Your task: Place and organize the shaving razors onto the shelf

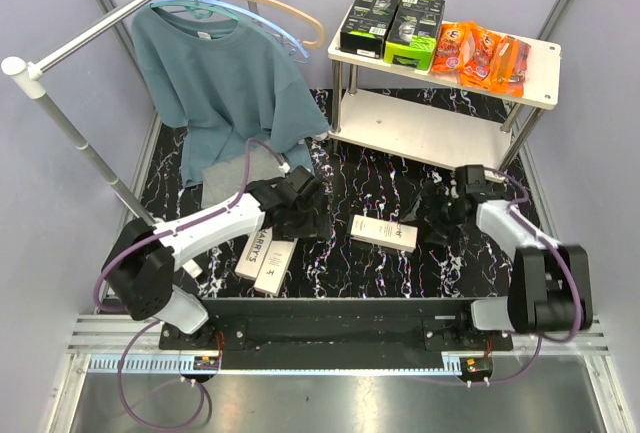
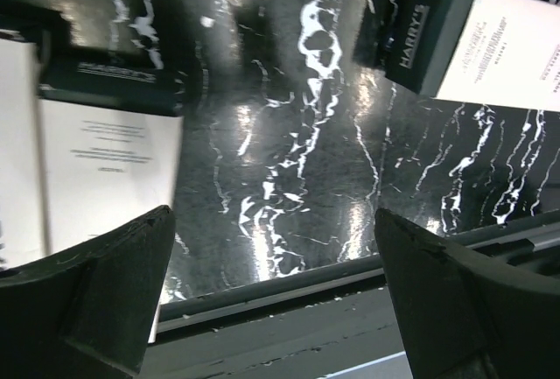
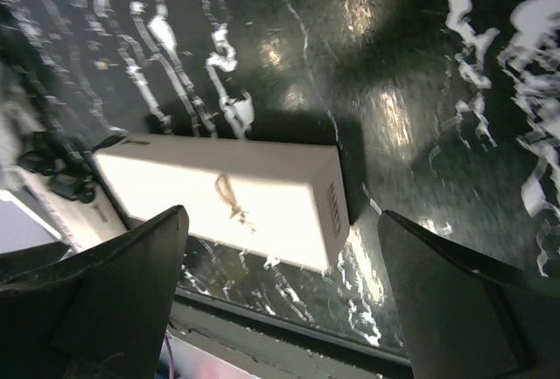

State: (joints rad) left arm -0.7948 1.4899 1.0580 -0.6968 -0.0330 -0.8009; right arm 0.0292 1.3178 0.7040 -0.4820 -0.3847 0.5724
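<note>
View from above and from both wrists. My right tool [image 1: 437, 218] hangs low over the dark marbled surface [image 1: 360, 178] with its two fingers [image 3: 114, 291] spread wide and holding nothing. My left tool [image 1: 300, 208] is also spread wide and holding nothing.

A single slim white box [image 1: 384, 233] lies flat on the surface between my two tools. Its nearer end is just beside my right tool, on that tool's left. My left tool is near its other end but not as close, so my right arm looks the better placed to take it.

In the right wrist view, the box sits just ahead of the fingertips, more toward the left finger than the right. Its long axis runs nearly along the line from one finger to the other. As I judge it, the fingers would close on the box's length and not across its narrow width, so the wrist needs a turn before coming down.

A pair of white boxes [image 1: 256, 253] lies side by side just behind my left tool, toward my base. One of them shows beside the left finger in the left wrist view.

The shelf [image 1: 420, 133] stands well ahead of my right tool. Its top board already carries two black and green boxes [image 1: 412, 28] and some orange packs [image 1: 480, 53].
</note>
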